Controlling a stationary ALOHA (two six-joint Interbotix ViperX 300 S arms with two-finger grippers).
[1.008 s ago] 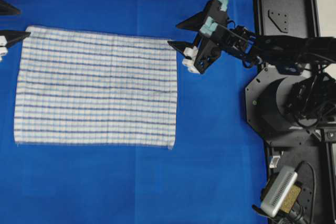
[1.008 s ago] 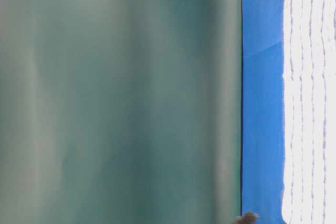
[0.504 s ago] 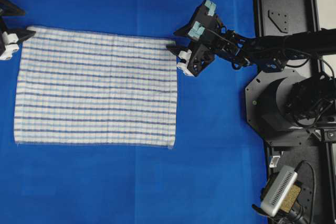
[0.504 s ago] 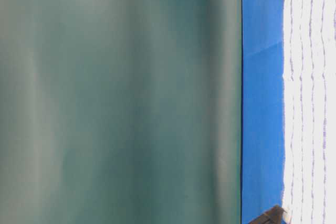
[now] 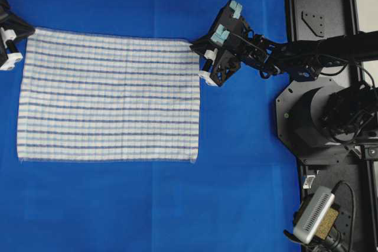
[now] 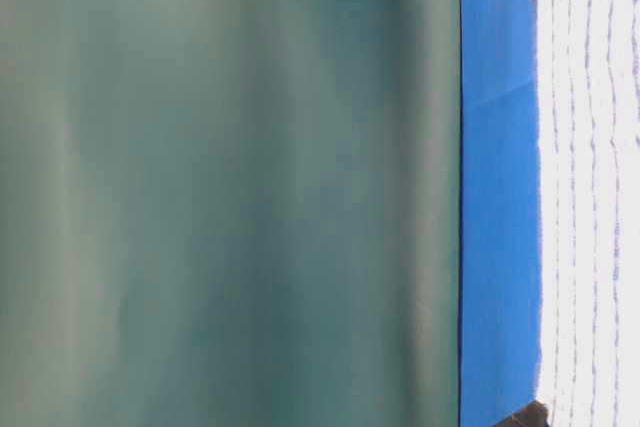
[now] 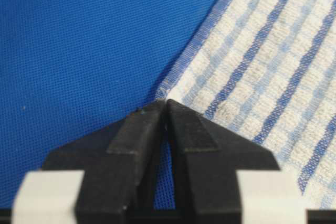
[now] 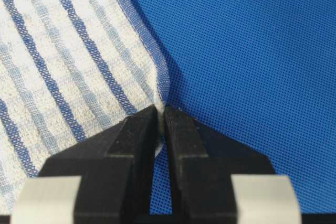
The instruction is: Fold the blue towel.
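Observation:
The blue towel (image 5: 109, 95), white with dark and light blue stripes, lies flat and unfolded on the blue table covering (image 5: 147, 205). My left gripper (image 5: 28, 29) sits at its top left corner. In the left wrist view the left gripper (image 7: 166, 102) is shut, its tips pinching the corner of the towel (image 7: 262, 61). My right gripper (image 5: 195, 43) is at the top right corner. In the right wrist view the right gripper (image 8: 160, 109) is shut, with a sliver of the towel (image 8: 58, 61) between its tips. The table-level view shows only a strip of the towel (image 6: 590, 197).
The right arm's black base and mounting plate (image 5: 325, 116) fill the right side of the overhead view. A grey boxy device (image 5: 315, 213) sits at the bottom right. A green backdrop (image 6: 230, 187) fills most of the table-level view.
Both grippers were open around the towel's two top corners and have now shut on them. The towel has barely shifted.

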